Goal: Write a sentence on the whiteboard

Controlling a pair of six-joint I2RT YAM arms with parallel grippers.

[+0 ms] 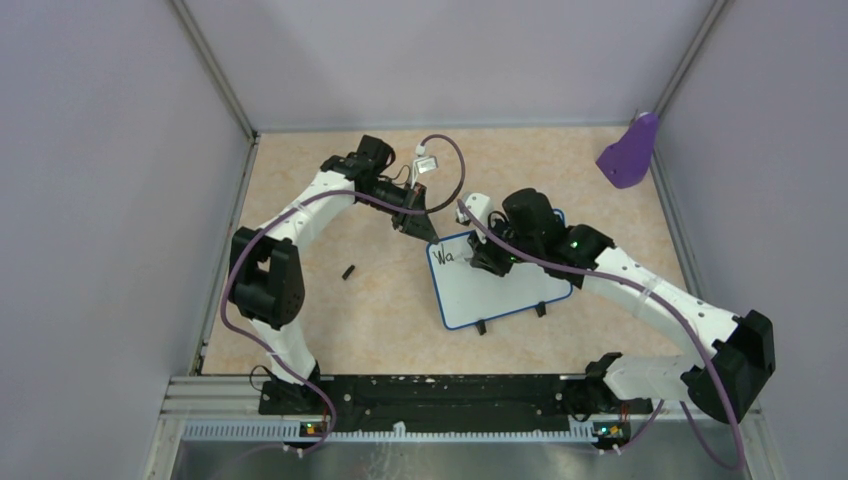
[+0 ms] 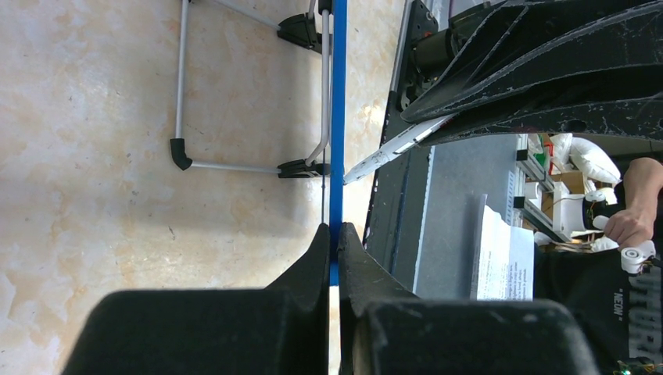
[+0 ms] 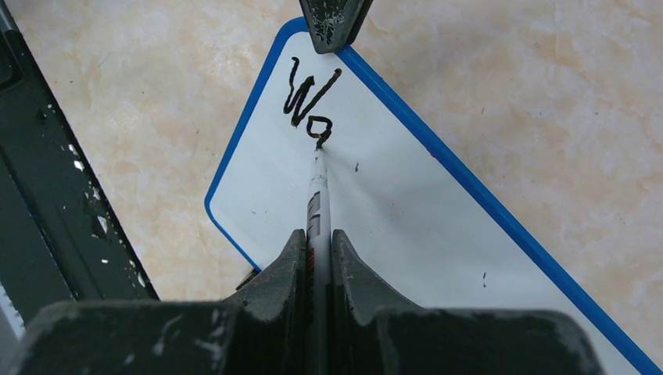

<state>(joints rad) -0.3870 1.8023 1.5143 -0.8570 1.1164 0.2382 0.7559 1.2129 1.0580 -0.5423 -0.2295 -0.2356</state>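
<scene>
The whiteboard (image 1: 500, 290), white with a blue rim, is held up off the tan table. It bears the black letters "Wa" (image 1: 443, 256) near its far left corner. My left gripper (image 1: 418, 228) is shut on the board's rim at that corner; the left wrist view shows the blue rim (image 2: 337, 117) edge-on between my shut jaws (image 2: 334, 230). My right gripper (image 1: 487, 258) is over the board, shut on a marker (image 3: 317, 195). The marker's tip touches the board (image 3: 406, 211) at the letter "a" (image 3: 319, 129). The rest of the board is blank.
A small black cap-like piece (image 1: 348, 271) lies on the table left of the board. A purple scoop (image 1: 630, 152) leans at the far right wall. Grey walls enclose the table on three sides. The board's black feet (image 1: 481, 326) point toward the arm bases.
</scene>
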